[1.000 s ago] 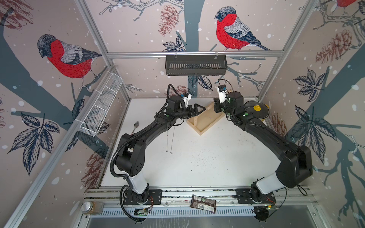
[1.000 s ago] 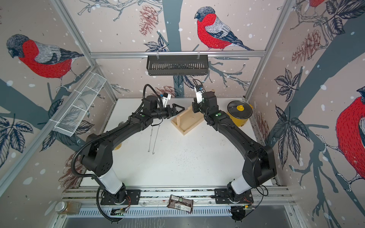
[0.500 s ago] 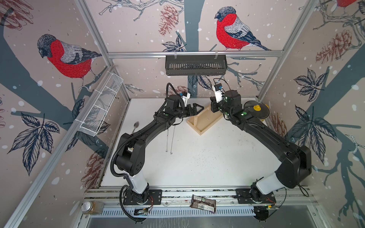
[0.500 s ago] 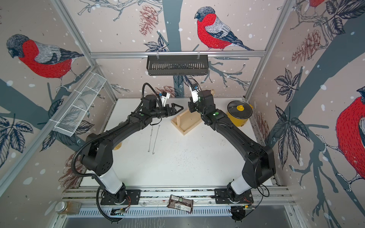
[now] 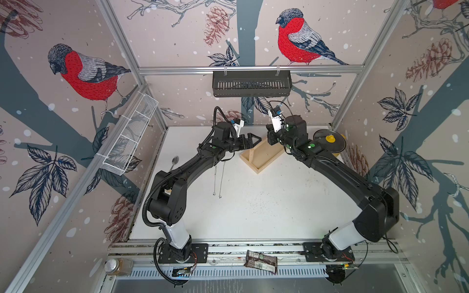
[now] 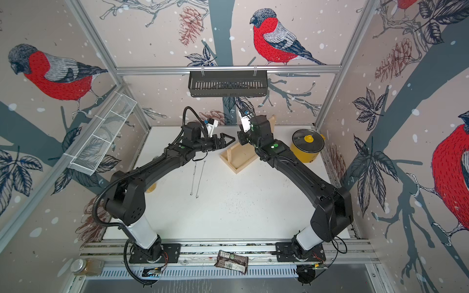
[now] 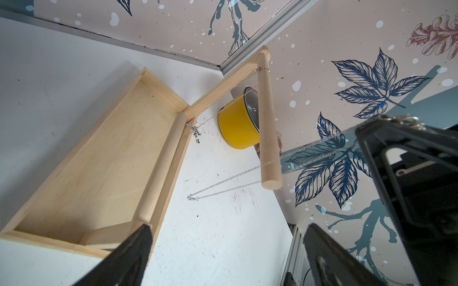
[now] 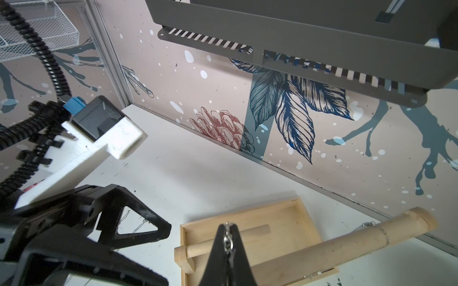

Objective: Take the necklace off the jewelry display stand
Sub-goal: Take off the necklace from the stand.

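The jewelry display stand is a pale wood tray with a post and round crossbars, standing at the back of the table. A silver necklace loops over the free end of the upper crossbar. My right gripper is shut on its chain, just off the bar's end. A second chain hangs on the bar near the post. My left gripper hovers open and holds nothing, left of the stand and facing the right gripper.
Two more chains lie on the table below the left arm, with a spoon farther left. A yellow pot with a lid stands right of the stand. A black shelf hangs on the back wall.
My right gripper has moved a little left and up with the chain in it. The left arm has hardly moved.
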### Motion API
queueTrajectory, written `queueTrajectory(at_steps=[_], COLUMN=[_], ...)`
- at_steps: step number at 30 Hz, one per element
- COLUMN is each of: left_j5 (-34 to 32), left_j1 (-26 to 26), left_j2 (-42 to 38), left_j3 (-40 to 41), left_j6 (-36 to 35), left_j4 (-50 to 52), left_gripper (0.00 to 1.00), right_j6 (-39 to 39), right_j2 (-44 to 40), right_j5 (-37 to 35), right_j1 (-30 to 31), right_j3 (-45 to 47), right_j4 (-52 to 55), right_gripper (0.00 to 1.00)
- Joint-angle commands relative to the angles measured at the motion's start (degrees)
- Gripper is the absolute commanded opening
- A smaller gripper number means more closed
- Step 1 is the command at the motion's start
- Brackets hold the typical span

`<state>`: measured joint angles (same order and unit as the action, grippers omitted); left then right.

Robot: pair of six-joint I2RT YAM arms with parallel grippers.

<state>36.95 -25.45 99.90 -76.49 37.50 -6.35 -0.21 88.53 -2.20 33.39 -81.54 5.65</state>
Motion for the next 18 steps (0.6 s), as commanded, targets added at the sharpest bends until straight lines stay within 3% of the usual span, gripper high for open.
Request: queueTrajectory(at_steps=[1, 18], left_j5=[0.28, 0.68], left_j1=[0.14, 0.84], left_j2=[-0.32, -2.40], left_j3=[-0.33, 0.69], left_j6=[-0.74, -2.52], left_j4=[-1.45, -3.83], left_gripper=[0.97, 0.97], right_j6=[-1.00, -1.55], right_j2=[0.05, 0.27], right_j5=[-1.12, -1.76], right_j1=[0.53, 2.82], right_j3=[-0.73, -2.30], right_j4=[0.08, 1.42], right_gripper=[0.04, 0.04])
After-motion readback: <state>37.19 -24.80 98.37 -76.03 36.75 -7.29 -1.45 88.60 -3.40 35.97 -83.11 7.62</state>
